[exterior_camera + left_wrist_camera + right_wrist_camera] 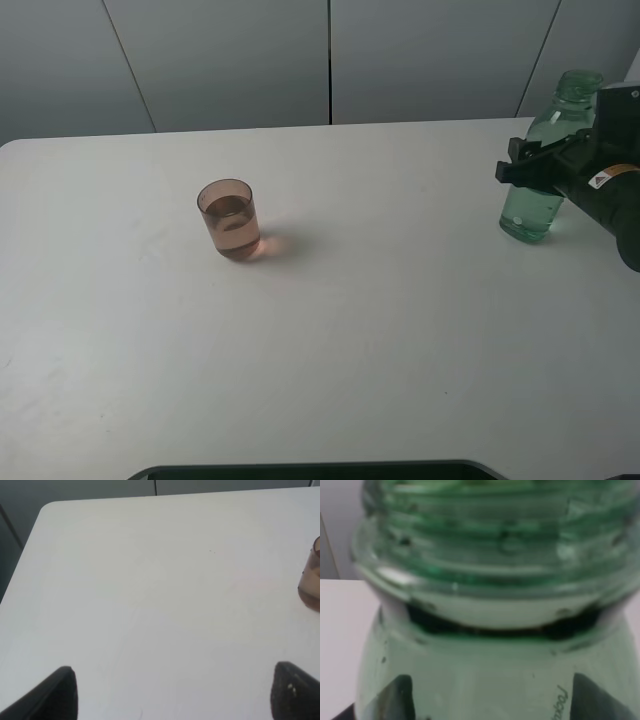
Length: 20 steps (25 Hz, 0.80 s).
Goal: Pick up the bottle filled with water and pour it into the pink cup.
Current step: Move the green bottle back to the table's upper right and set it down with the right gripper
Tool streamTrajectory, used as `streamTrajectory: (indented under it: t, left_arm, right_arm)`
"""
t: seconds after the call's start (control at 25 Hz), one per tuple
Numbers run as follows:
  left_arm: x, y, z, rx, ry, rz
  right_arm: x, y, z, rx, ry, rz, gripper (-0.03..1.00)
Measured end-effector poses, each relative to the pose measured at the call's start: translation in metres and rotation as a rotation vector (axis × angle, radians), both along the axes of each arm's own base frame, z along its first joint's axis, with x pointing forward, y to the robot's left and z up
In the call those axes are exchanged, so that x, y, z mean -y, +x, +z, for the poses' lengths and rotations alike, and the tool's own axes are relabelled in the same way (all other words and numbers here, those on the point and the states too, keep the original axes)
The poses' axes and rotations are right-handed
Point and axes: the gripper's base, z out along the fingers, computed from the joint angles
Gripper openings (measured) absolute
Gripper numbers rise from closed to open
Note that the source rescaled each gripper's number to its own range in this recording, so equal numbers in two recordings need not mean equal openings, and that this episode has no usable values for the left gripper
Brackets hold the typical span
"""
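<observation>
Open tabletop, two obstacles well apart

The tabletop (350, 340) lies bare between the pink cup (230, 220) left of centre and the bottle (545, 160) at the far right edge, where the right arm (600, 190) crowds the bottle's side; the near and left areas stand free.

No text can be read with certainty. The bottle (495, 630) carries small raised letters near its shoulder, too blurred to read. The right arm (610, 195) bears a small orange-white warning sticker (603, 179), illegible.
</observation>
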Motion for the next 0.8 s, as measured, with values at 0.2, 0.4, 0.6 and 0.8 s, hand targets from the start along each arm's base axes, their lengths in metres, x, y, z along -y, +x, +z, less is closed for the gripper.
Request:
streamTrajectory:
  t: [0.2,0.4,0.6,0.8]
  left_arm:
    - [0.0,0.0,0.0,0.0,0.0,0.0]
    - [0.0,0.0,0.0,0.0,0.0,0.0]
    - [0.0,0.0,0.0,0.0,0.0,0.0]
    - [0.0,0.0,0.0,0.0,0.0,0.0]
  right_arm:
    - [0.0,0.0,0.0,0.003,0.03,-0.01,0.83]
    - [0.0,0.0,0.0,0.003,0.04,-0.013,0.99]
    - [0.0,-0.001,0.022,0.053,0.05,-0.012,0.99]
    - [0.0,-0.007,0.058,0.139,0.039,-0.006,1.0]
